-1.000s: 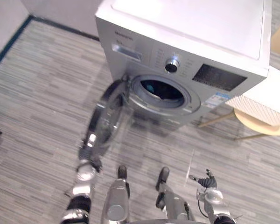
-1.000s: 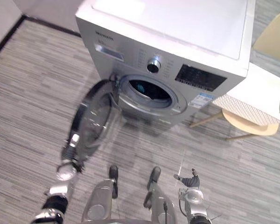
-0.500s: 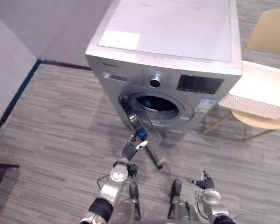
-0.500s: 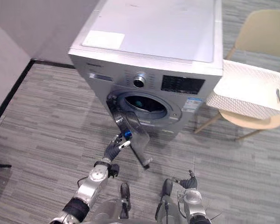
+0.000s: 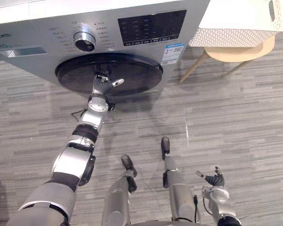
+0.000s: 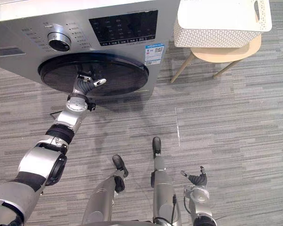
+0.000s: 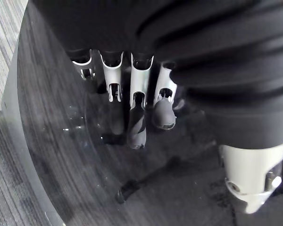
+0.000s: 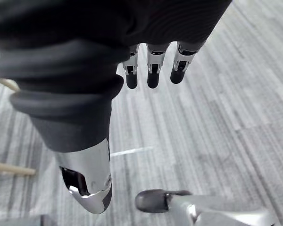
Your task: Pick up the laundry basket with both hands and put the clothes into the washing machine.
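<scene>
Progress seemed far along, as far as could be judged. The round door of the washing machine lay flat against the machine's front and appeared shut, or nearly so. The left hand was up against that door, its fingers straight, their tips on the dark glass, gripping nothing. Whether clothes lay in the drum could not be told through the glass. The laundry basket rested on a chair just to the right of the washing machine, in neither hand, and its inside looked plain white. The right hand hung low over the floor, well in front of the machine, fingers relaxed and empty. What was left was probably only pressing the door home until it latched.

By count: one washing machine with one door and one knob, one basket, one chair, two hands.
</scene>
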Robot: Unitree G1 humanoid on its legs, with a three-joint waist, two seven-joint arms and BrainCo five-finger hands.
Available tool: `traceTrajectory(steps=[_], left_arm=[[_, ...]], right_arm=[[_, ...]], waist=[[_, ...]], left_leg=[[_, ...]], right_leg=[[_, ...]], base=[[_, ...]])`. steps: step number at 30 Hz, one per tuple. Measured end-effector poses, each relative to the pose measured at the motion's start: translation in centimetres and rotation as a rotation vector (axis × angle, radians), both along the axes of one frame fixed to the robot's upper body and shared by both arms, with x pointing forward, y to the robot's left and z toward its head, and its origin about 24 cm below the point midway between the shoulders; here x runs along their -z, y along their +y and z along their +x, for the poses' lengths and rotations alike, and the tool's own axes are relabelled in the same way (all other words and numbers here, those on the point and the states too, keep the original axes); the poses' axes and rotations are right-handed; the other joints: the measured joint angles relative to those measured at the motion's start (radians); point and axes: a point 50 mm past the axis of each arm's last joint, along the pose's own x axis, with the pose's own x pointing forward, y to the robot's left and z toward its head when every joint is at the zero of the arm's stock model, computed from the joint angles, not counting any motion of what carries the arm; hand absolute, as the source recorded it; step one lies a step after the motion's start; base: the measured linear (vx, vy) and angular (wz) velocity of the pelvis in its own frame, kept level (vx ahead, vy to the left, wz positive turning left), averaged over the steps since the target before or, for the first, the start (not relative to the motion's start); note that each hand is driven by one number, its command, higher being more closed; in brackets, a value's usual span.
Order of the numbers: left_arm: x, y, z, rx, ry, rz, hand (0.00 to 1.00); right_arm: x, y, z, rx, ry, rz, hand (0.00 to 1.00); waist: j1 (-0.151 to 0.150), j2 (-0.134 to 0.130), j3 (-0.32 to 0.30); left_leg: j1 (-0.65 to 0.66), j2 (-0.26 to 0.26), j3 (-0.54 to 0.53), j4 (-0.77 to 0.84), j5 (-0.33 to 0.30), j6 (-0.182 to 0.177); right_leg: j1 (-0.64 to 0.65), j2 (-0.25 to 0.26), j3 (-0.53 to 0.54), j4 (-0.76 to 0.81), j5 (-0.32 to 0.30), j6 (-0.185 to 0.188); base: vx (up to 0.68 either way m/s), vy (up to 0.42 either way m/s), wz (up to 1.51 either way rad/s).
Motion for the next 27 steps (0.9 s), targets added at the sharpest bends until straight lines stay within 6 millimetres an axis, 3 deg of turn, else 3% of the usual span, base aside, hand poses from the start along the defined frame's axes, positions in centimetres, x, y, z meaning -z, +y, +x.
traceTrajectory(steps=[2,5,7,8,10,13,18,20,22,27], left_arm=[[1.1,-1.4,-0.9,0.050,-0.020,-0.037,0.00],[6.3,-3.4,-4.1,0.102,0.057,-0.126,0.00],[12.3,-2.7,-8.5,0.067,0.207,-0.181,0.00],[13.8,-2.5,-9.8,0.056,0.252,-0.194,0.00],[18.7,-1.9,-14.8,0.019,0.428,-0.257,0.00],[22.4,0.0,-19.4,-0.066,0.586,-0.320,0.00],[26.6,2.8,-24.2,-0.219,0.803,-0.345,0.00],[27.6,3.3,-25.6,-0.264,0.870,-0.347,0.00],[28.5,4.6,-27.6,-0.353,0.933,-0.356,0.00],[29.6,6.0,-31.7,-0.484,1.027,-0.365,0.00]], right_arm=[[0.0,0.2,-0.1,-0.004,-0.004,0.003,0.00],[0.6,0.3,-1.3,0.000,0.033,0.010,0.00],[1.2,0.5,-2.0,-0.003,0.065,0.012,0.00],[1.4,0.5,-2.2,-0.006,0.081,0.008,0.00],[2.5,-0.1,-3.4,-0.012,0.173,-0.009,0.00],[3.1,-0.5,-3.7,-0.021,0.230,-0.016,0.00],[2.7,-1.0,-2.3,-0.034,0.222,-0.031,0.00],[2.8,-1.7,-2.6,-0.023,0.243,-0.043,0.00],[2.7,-2.1,-2.5,-0.019,0.241,-0.053,0.00],[2.7,-1.1,-1.7,-0.083,0.246,-0.045,0.00]], waist=[[0.012,0.002,-0.002],[0.035,0.003,-0.012],[0.054,0.007,-0.081],[0.057,0.011,-0.095],[0.081,0.028,-0.129],[0.094,0.049,-0.151],[0.107,0.048,-0.156],[0.106,0.054,-0.163],[0.118,0.052,-0.163],[0.157,0.044,-0.163]], left_leg=[[0.016,0.001,-0.026,-0.001,0.000,0.000],[0.083,-0.004,-0.072,-0.008,0.001,-0.002],[0.119,-0.008,-0.092,-0.039,0.010,-0.012],[0.132,-0.011,-0.101,-0.049,0.013,-0.016],[0.199,-0.026,-0.138,-0.102,0.028,-0.021],[0.224,-0.044,-0.211,-0.137,0.052,-0.022],[0.204,-0.069,-0.274,-0.122,0.082,-0.018],[0.187,-0.033,-0.082,-0.098,0.067,0.031],[0.173,-0.008,0.036,-0.063,0.058,0.043],[0.180,-0.054,0.022,0.012,-0.023,0.067]], right_leg=[[0.032,0.001,-0.030,0.001,-0.006,-0.003],[0.121,-0.003,-0.084,0.019,-0.065,-0.020],[0.145,-0.003,-0.111,0.038,-0.097,-0.024],[0.160,-0.004,-0.114,0.038,-0.103,-0.024],[0.226,-0.008,-0.150,0.034,-0.128,-0.017],[0.283,-0.012,-0.229,0.028,-0.147,-0.011],[0.358,-0.046,-0.361,0.024,-0.168,0.002],[0.372,-0.072,-0.439,0.050,-0.192,0.014],[0.372,-0.097,-0.467,0.080,-0.210,0.032],[0.408,-0.154,-0.471,0.105,-0.222,0.073]], base=[[0.02,0.003,0.41],[0.06,0.004,0.54],[0.08,-0.014,0.29],[0.10,-0.005,0.36],[0.11,0.015,0.48],[0.06,0.014,0.74],[-0.01,0.057,0.84],[-0.05,0.147,1.09],[0.04,0.144,0.56],[0.06,0.167,0.17]])
